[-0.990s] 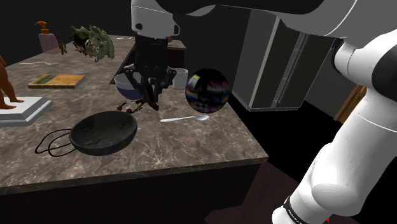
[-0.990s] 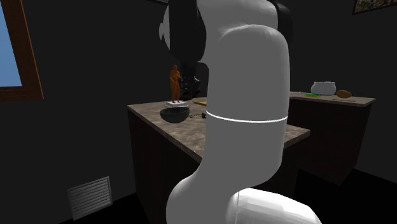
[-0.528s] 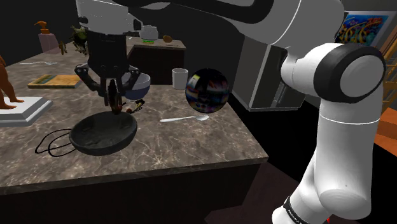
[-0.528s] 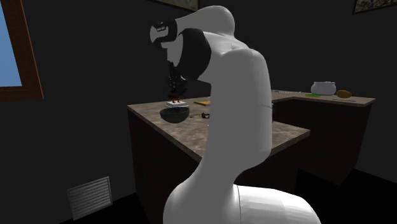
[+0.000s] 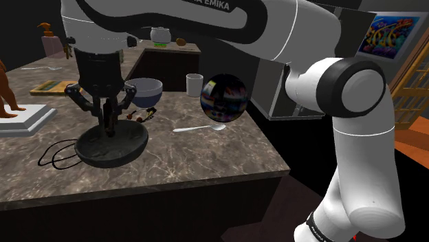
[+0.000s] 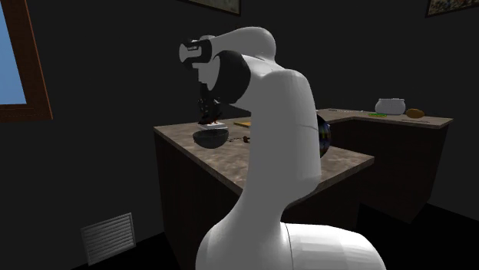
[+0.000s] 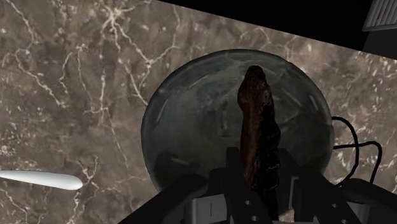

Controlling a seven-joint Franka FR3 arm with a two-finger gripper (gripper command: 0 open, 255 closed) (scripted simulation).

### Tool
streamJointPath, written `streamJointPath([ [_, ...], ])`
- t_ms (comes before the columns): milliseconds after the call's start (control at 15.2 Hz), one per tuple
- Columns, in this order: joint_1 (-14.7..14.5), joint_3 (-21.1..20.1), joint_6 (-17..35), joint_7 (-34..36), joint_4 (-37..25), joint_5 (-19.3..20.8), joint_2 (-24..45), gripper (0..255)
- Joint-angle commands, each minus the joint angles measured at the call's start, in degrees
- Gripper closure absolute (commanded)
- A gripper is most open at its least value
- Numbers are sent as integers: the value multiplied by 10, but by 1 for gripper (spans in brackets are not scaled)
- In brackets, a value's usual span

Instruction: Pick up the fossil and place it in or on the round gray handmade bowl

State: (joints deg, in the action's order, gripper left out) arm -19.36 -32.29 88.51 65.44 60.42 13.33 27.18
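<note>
Fossil (image 7: 256, 121) (brown, elongated) points straight down into bowl (image 7: 172, 130), clamped by end effector (image 7: 262, 177).

two bowls (image 5: 130, 147) (image 5: 144, 90), one spoon (image 5: 200, 128), perhaps one cord (image 5: 53, 155)

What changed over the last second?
The gripper, shut on the fossil throughout, swung toward the shoulder view's left, from beside the pale bowl to above the dark bowl. Nothing was let go. The dark bowl, spoon and sphere stayed put.
</note>
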Motion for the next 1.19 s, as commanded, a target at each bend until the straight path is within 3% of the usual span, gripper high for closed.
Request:
streamJointPath([
  [0, 6, -1, 20, 1, 26, -3, -6, 255],
  [330, 23, -2, 73, 1, 95, -11, -23, 255],
  [858, 23, -2, 73, 1, 95, -11, -23, 255],
  [924, 23, -2, 73, 1, 95, -11, -23, 0],
  [1122, 23, -2, 73, 1, 95, -11, -23, 0],
])
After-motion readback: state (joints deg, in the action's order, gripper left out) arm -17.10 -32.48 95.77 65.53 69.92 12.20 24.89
